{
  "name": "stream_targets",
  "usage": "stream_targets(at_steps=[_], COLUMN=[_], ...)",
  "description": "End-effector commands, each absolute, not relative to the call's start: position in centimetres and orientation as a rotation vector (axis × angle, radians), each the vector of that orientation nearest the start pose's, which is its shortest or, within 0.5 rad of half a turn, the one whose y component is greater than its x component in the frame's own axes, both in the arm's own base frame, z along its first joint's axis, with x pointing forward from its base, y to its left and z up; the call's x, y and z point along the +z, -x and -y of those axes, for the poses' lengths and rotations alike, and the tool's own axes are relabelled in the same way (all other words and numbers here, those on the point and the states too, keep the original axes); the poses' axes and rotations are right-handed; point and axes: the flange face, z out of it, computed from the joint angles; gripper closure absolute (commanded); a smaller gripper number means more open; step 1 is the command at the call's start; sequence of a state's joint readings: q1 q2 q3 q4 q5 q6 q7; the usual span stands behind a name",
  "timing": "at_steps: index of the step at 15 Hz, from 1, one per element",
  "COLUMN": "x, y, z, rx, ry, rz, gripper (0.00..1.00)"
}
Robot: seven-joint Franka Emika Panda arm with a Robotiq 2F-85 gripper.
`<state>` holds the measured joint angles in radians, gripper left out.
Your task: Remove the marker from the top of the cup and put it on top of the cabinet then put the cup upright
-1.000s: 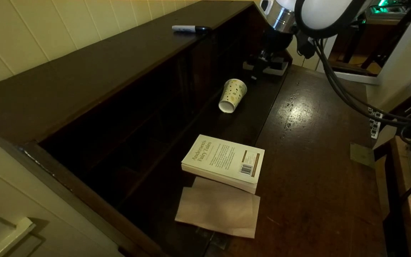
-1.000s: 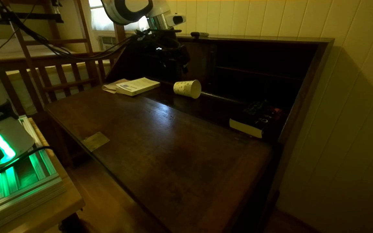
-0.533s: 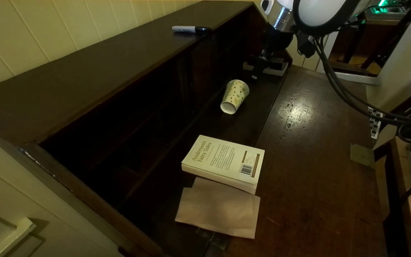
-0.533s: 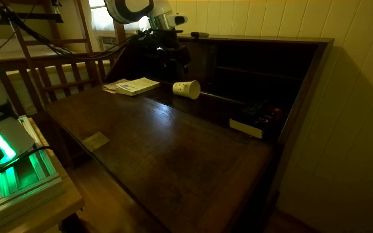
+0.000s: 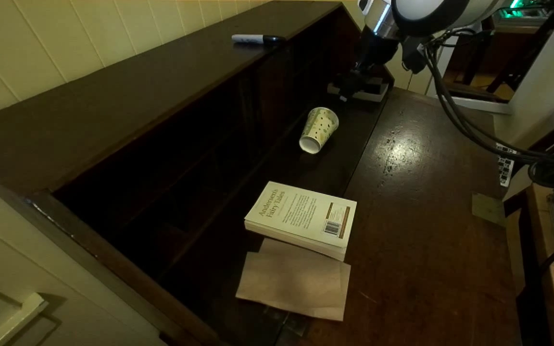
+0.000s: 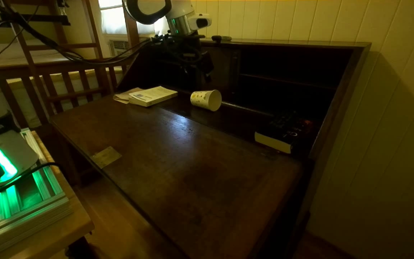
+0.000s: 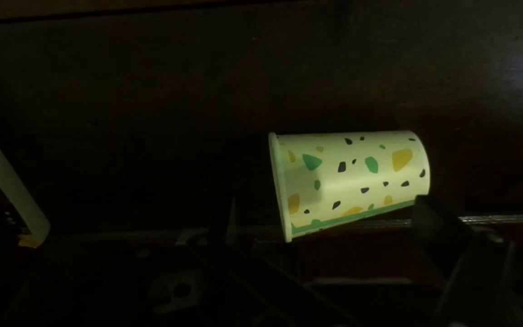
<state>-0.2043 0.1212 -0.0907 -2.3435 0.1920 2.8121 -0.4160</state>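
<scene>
The white cup with coloured flecks point(image 5: 319, 129) lies on its side on the dark desk surface. It also shows in an exterior view point(image 6: 206, 100) and in the wrist view point(image 7: 352, 177). The marker point(image 5: 258, 39) lies on the flat top of the dark brown cabinet point(image 5: 137, 81), near its front edge; it also shows in an exterior view point(image 6: 221, 38). My gripper point(image 7: 327, 213) is open and empty, its dark fingers spread wide. In both exterior views it hangs above and beside the cup. In the wrist view the right finger overlaps the cup's base corner; I cannot tell whether they touch.
A white book point(image 5: 301, 216) lies on the desk beyond the cup, with brown paper point(image 5: 291, 288) beside it. A black thick book point(image 6: 282, 133) lies at the cabinet's other end. Dark open compartments point(image 6: 286, 68) stand behind the cup.
The cup has rolled slightly away from the cabinet's compartments. My gripper has tilted and moved level a little. The marker has not moved.
</scene>
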Motion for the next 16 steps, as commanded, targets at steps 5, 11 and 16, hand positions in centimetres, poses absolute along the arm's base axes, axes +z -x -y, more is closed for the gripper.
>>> stream_targets(at_steps=[5, 11, 16], x=[31.5, 29.6, 28.0], y=[-53.5, -54.7, -56.2], z=[19.5, 21.6, 21.9], rx=[-0.594, -0.557, -0.585], ry=[2.981, 2.925, 2.860], rz=[-0.032, 0.028, 0.046], gripper=[0.00, 0.00, 0.00])
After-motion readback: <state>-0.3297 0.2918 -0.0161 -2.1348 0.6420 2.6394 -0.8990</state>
